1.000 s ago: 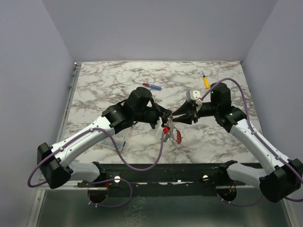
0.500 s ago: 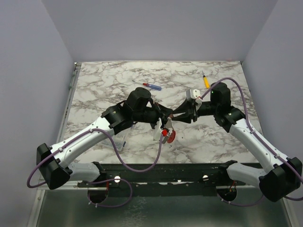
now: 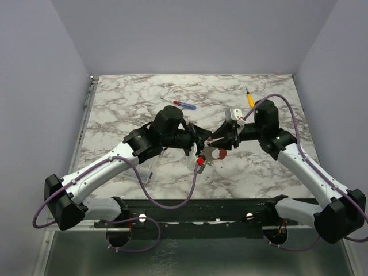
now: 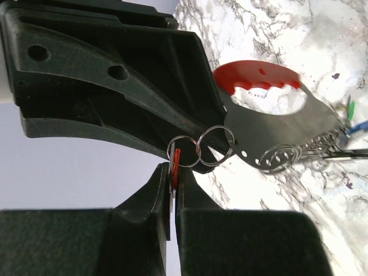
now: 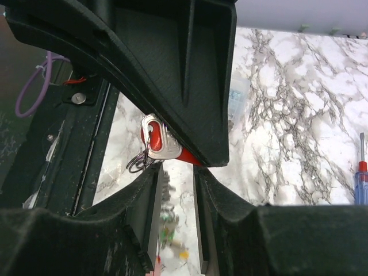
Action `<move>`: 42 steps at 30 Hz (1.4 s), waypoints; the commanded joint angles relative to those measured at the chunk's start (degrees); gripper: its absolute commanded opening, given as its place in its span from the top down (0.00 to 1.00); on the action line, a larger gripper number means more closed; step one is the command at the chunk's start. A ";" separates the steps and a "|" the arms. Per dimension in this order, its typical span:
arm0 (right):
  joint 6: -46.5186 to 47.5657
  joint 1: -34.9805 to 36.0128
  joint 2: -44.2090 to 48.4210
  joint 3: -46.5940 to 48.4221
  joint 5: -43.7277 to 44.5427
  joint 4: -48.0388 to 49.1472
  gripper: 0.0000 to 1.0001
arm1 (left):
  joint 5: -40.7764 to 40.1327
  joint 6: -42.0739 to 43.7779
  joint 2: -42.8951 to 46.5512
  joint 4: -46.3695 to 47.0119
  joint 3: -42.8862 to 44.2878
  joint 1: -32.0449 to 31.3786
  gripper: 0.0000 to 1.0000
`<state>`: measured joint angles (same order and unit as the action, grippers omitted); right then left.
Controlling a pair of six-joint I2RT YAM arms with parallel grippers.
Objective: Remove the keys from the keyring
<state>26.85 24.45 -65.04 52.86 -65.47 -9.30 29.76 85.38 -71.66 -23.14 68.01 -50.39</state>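
One red keyring [image 4: 259, 77] is held over the middle of the marble table [image 3: 126, 103]. Two wire rings [image 4: 214, 146] link it to one red key [image 4: 175, 164], clenched in the left gripper [image 4: 173, 178]. One green key [image 4: 349, 108] and one blue key [image 4: 357, 126] dangle beside the keyring. The right gripper [image 5: 177, 172] grasps nothing. Two tools, a blue-and-red screwdriver [image 3: 185, 105] and a yellow-handled screwdriver [image 3: 250, 99], lie toward the far edge, well apart from the arms.
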 commanded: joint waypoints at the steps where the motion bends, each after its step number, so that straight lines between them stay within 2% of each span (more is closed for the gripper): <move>1: 2.60 0.41 -1.08 1.34 -3.18 -1.87 0.63 | 1.11 2.31 0.42 3.68 0.01 -0.33 1.00; 6: 4.74 0.42 -1.26 2.59 -3.51 -5.06 0.61 | 0.62 2.95 0.56 4.06 -0.51 -0.35 1.00; 15: 3.66 0.43 -0.49 3.22 -4.50 -5.20 0.58 | 0.56 5.08 1.60 4.28 -2.38 -0.33 1.00; 22: 3.17 0.43 -0.67 3.48 -6.82 -5.98 0.62 | 0.48 5.59 1.80 4.54 -2.44 -0.34 1.00; 32: -4.46 0.48 -1.50 1.97 -10.01 1.31 0.56 | 1.02 7.07 3.10 5.47 -3.93 -0.32 1.00; 37: -6.40 0.47 -1.34 0.71 -9.79 2.88 0.69 | 1.17 7.08 2.95 5.74 -3.78 -0.33 1.00; 42: -6.65 0.51 -0.89 -0.60 -8.64 2.91 0.75 | 1.02 7.08 2.76 6.16 -3.46 -0.32 1.00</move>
<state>21.45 24.45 -66.52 53.63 -73.25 -8.27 29.36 91.44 -69.78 -19.31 64.42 -50.39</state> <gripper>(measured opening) 0.273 0.050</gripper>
